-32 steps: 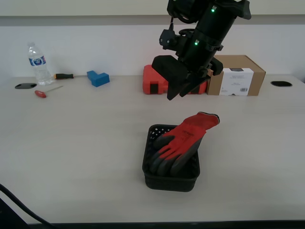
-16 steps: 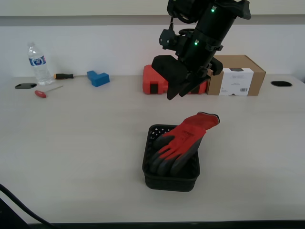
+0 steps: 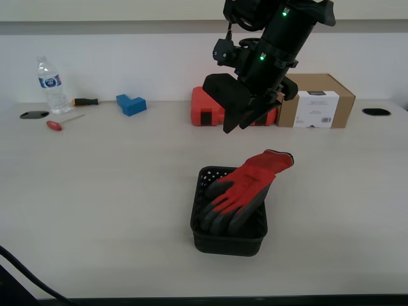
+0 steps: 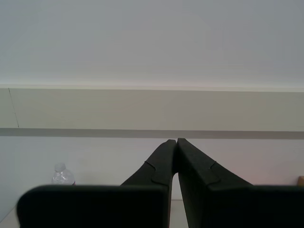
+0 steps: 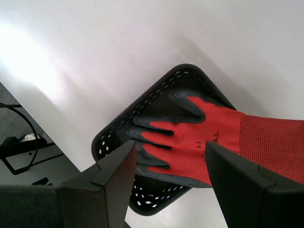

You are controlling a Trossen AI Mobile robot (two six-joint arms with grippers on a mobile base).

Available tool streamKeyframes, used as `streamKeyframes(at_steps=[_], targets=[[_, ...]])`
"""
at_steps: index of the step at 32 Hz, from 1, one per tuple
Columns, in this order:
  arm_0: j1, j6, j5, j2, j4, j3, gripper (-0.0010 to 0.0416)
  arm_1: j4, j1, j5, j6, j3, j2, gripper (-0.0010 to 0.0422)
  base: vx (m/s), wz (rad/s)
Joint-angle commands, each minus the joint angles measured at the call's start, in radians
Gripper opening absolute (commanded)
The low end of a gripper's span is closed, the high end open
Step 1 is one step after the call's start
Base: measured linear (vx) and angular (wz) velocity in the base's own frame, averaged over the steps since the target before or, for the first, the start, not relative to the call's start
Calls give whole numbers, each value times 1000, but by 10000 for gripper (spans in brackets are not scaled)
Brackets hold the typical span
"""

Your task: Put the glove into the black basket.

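First wrist view shows my first gripper spread and empty above the glove, fingers in the basket, cuff draped over its rim, so nudging the cuff inward would likely finish it.

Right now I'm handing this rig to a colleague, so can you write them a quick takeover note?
My first pincer: open, empty, hovering above the glove.
My second pincer: shut, empty, raised and facing the wall.
The glove: fingers and palm lie inside the black basket; the red cuff sticks out over the far rim, above the table.
Done: glove dropped and released.
Left: arguably tuck the cuff in, then retract the arm.
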Motion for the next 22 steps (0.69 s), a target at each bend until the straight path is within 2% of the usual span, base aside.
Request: streamKeyframes(at_steps=[1,22], targets=[[1,-2,0,0,2,0,199,6,0,0,1,2,0,0,0,0],[1,-2,0,0,2,0,199,6,0,0,1,2,0,0,0,0]])
